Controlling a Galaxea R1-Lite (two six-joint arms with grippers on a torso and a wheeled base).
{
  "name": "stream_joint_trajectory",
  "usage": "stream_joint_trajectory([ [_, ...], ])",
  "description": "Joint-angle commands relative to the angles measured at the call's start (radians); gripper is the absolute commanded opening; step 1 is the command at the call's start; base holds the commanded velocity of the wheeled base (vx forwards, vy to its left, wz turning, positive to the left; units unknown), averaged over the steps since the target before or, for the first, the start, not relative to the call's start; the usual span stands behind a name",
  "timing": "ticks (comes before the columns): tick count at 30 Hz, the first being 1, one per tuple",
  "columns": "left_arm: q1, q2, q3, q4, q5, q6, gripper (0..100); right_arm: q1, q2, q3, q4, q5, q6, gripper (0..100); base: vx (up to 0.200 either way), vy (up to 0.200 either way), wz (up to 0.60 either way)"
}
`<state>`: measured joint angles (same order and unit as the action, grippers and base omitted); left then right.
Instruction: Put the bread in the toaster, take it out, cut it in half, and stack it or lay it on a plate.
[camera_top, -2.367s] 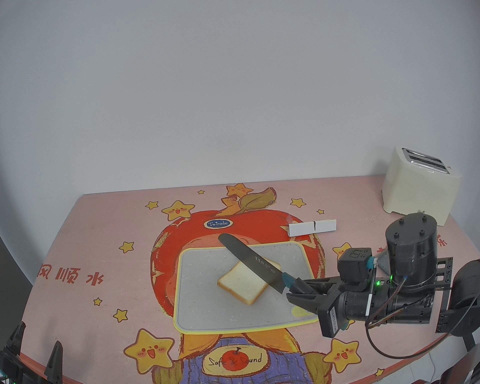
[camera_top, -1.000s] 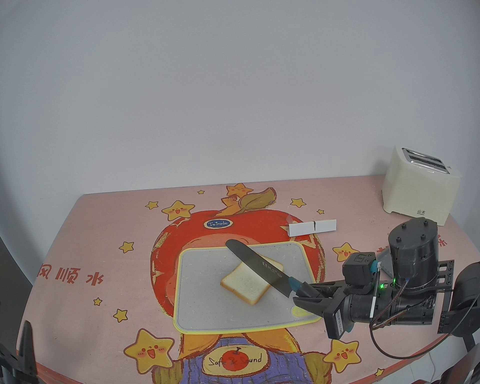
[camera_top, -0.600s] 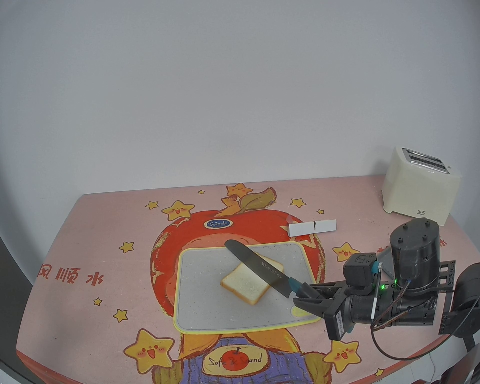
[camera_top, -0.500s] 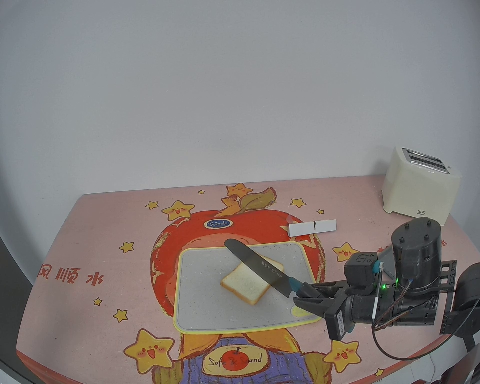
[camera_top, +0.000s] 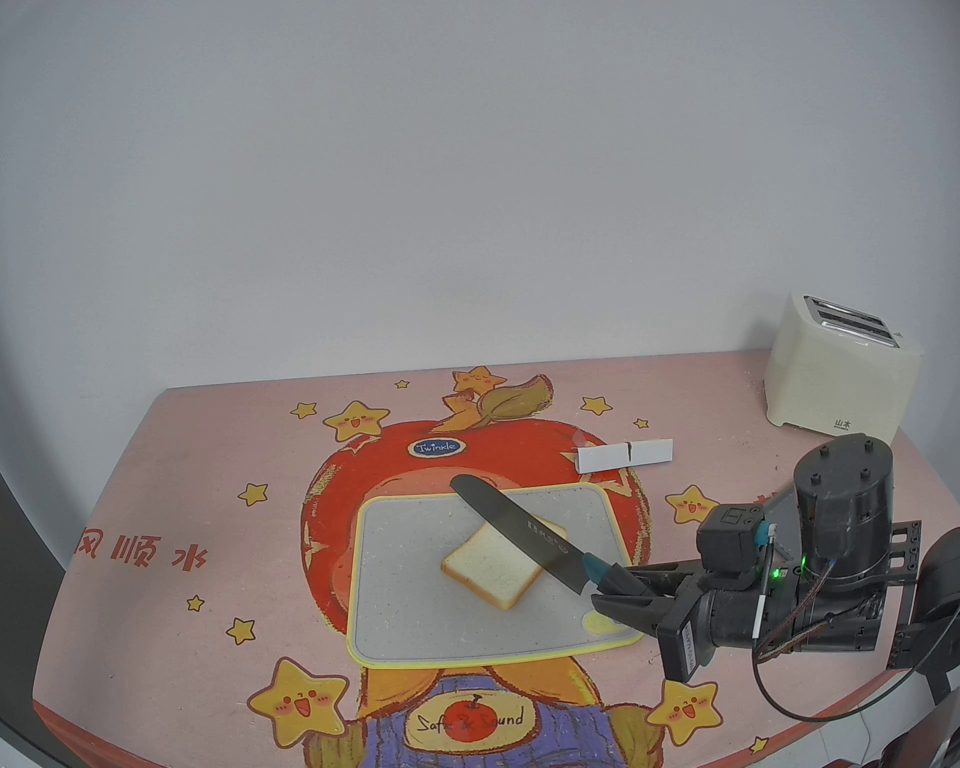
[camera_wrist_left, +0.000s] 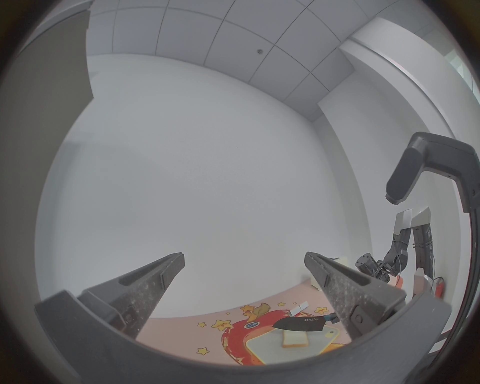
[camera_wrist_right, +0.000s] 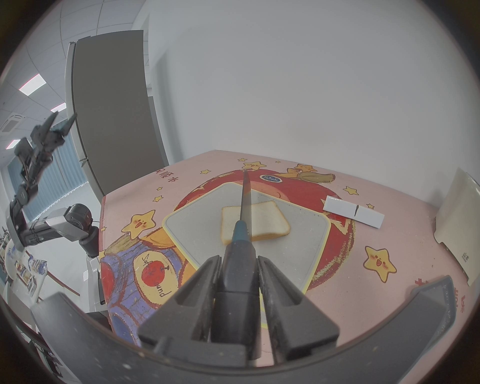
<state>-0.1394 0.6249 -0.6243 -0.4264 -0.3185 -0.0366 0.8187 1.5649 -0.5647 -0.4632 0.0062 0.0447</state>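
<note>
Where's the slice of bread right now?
Head view: the bread lies on the cutting board, mid-table, beneath the knife held by the right end effector.

Knife across bread bars top approach; board's left side free.

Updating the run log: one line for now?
step: cut | right claw: shut on knife | knife: over bread on board | left claw: open, raised

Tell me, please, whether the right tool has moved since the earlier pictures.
Yes. The right tool, shut on the knife, has drawn back slightly rightward, away from the bread, judged against the cutting board.
</note>
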Motion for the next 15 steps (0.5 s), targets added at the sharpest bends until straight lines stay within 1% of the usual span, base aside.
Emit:
stream_joint_trajectory([
  [1,-0.003,0.191,-0.054,-0.091,-0.060,0.001,100,-0.001,0.000,0.003,0.000,0.001,0.000,0,0.000,0.000,0.00],
  [2,-0.003,0.230,-0.052,-0.124,-0.079,0.003,100,0.000,0.000,0.003,0.000,0.001,0.000,0,0.000,0.000,0.00],
  [7,-0.005,0.308,-0.046,-0.157,-0.090,0.007,100,0.000,0.006,0.005,0.000,0.003,0.000,0,0.000,0.000,0.00],
  [10,-0.006,0.345,-0.046,-0.160,-0.140,0.009,100,0.003,0.006,0.005,0.000,0.003,0.000,0,0.000,0.000,0.00],
  [11,-0.006,0.345,-0.046,-0.160,-0.140,0.009,100,0.003,0.006,0.005,0.000,0.003,0.000,0,0.000,0.000,0.00],
  [12,-0.006,0.368,-0.046,-0.160,-0.185,0.009,100,0.007,0.006,0.005,0.000,0.003,0.000,0,0.000,0.000,0.00],
  [13,-0.006,0.377,-0.046,-0.160,-0.202,0.011,100,0.007,0.006,0.006,0.000,0.003,0.000,0,0.000,0.000,0.00],
  [15,-0.008,0.404,-0.046,-0.161,-0.223,0.026,100,0.007,0.006,0.008,0.000,0.003,0.000,0,0.000,0.000,0.00],
])
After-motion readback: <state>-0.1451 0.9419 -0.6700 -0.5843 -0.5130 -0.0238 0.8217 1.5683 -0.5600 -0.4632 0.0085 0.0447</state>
